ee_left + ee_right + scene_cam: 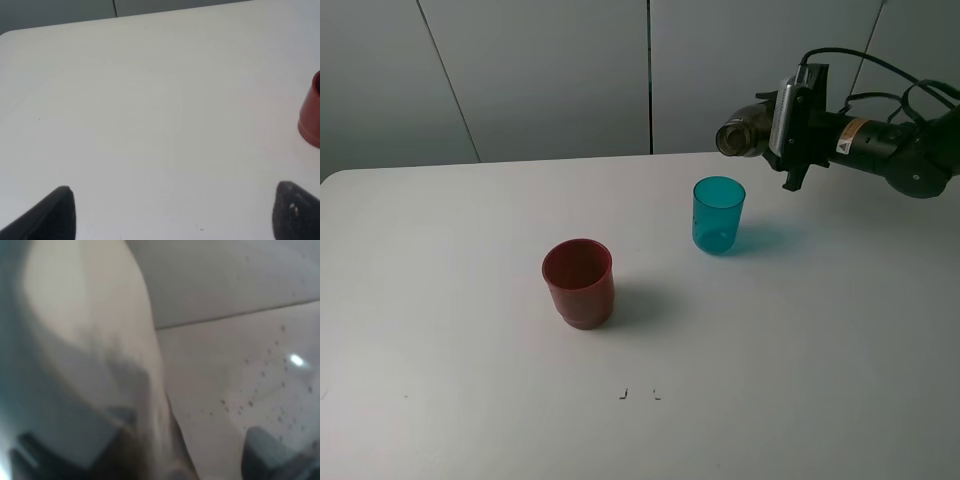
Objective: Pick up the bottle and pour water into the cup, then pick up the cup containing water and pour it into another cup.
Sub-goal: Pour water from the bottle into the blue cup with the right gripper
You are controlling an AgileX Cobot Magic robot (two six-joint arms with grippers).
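Observation:
The bottle (744, 137), smoky grey-brown, is held lying almost level in the air, its mouth pointing left, above and just right of the cup (718, 214). My right gripper (772, 128) is shut on the bottle. In the right wrist view the bottle (85, 365) is a blurred mass filling the left part. The cup is a teal tumbler standing upright on the table. The other cup (579, 282), dark red, stands upright to the front left; its edge shows in the left wrist view (311, 117). My left gripper (175, 215) is open and empty over bare table.
The white table (440, 330) spreads under everything, with its back edge against a grey panelled wall (540, 70). Two small dark marks (638, 393) lie near the front. The right arm (900, 150) reaches in from the right with cables above it.

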